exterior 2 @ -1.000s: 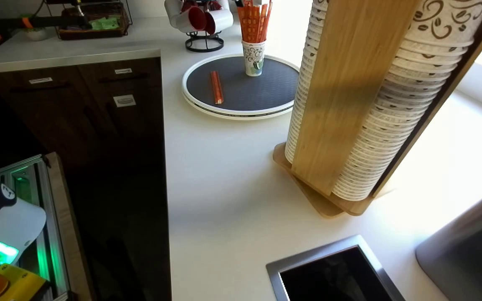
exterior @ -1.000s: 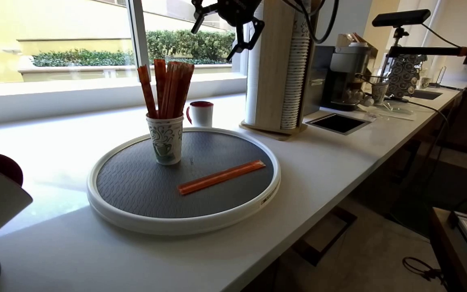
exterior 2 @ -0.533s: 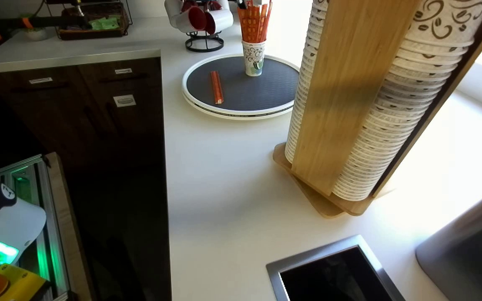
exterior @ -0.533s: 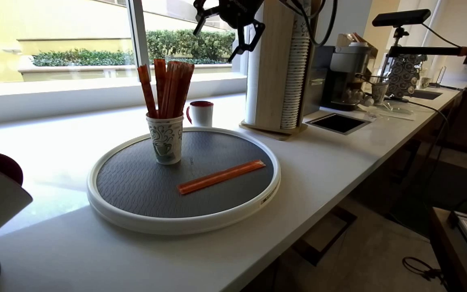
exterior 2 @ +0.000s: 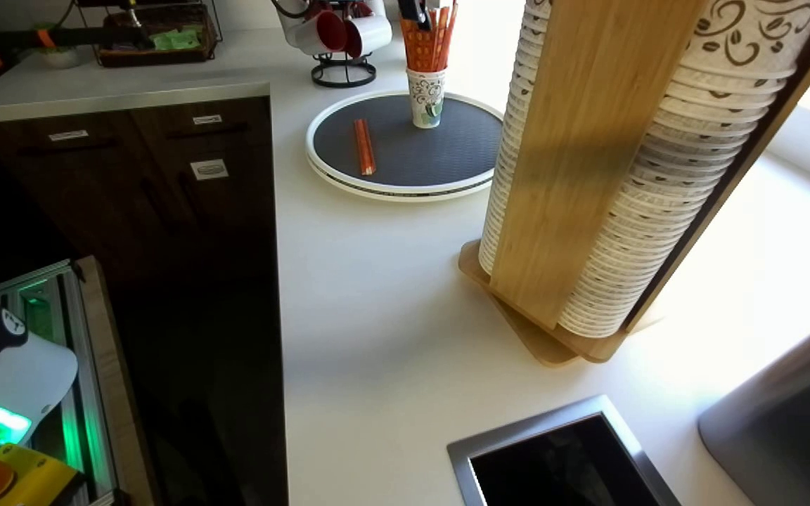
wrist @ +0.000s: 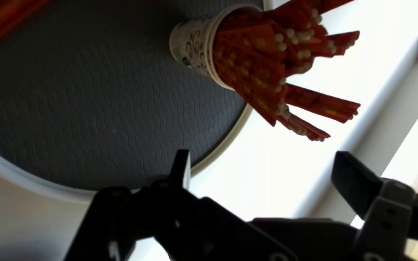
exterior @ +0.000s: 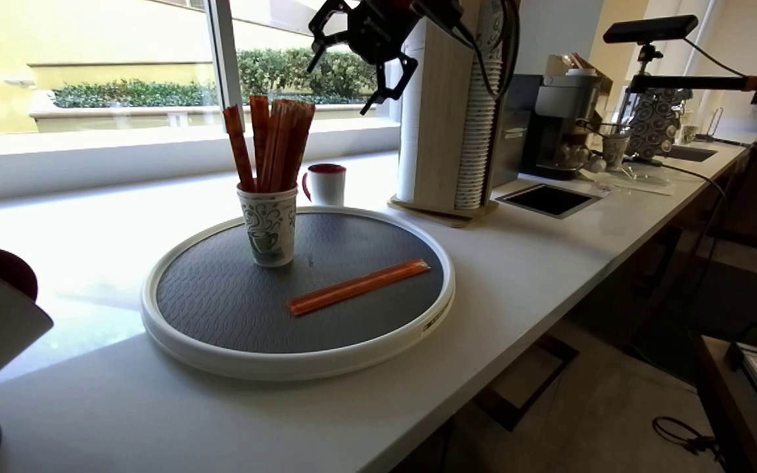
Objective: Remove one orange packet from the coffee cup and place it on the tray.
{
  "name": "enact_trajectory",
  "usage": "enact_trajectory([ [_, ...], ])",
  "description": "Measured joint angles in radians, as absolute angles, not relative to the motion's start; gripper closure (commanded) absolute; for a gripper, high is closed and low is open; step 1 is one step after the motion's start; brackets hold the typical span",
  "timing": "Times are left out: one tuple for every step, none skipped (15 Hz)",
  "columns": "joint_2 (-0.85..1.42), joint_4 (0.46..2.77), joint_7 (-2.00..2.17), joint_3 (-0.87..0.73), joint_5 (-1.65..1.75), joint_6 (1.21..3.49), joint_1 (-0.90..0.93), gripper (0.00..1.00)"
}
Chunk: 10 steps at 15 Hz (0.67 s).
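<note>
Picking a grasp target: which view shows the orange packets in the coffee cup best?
The wrist view: close up, the tips of the orange packets splay out from the coffee cup, though many overlap. Both exterior views show them smaller and more bunched; in an exterior view the fingers cover part of them.

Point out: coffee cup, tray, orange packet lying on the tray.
coffee cup (wrist: 195, 47): in the wrist view, on its printed side
tray (exterior: 257, 312): in an exterior view, on bare dark surface
orange packet (exterior: 359, 287): in an exterior view, midway along its length
</note>
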State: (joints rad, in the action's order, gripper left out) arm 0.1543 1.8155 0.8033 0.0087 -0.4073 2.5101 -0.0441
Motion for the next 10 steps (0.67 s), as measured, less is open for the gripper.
enact_trajectory([
  [0.163, 1.808, 0.788, 0.010, -0.429, 2.505, -0.044, 0.00],
  [0.169, 1.803, 0.772, 0.011, -0.450, 2.503, -0.044, 0.00],
  [0.174, 1.798, 0.754, 0.013, -0.467, 2.499, -0.043, 0.00],
  [0.179, 1.790, 0.734, 0.013, -0.482, 2.488, -0.044, 0.00],
  [0.183, 1.782, 0.711, 0.013, -0.493, 2.473, -0.044, 0.00],
  [0.186, 1.774, 0.683, 0.012, -0.497, 2.456, -0.046, 0.00],
  [0.187, 1.764, 0.647, 0.012, -0.497, 2.436, -0.048, 0.00],
  [0.188, 1.753, 0.606, 0.011, -0.497, 2.418, -0.049, 0.00],
  [0.188, 1.742, 0.560, 0.011, -0.492, 2.401, -0.050, 0.00],
  [0.188, 1.729, 0.514, 0.011, -0.482, 2.389, -0.049, 0.00],
])
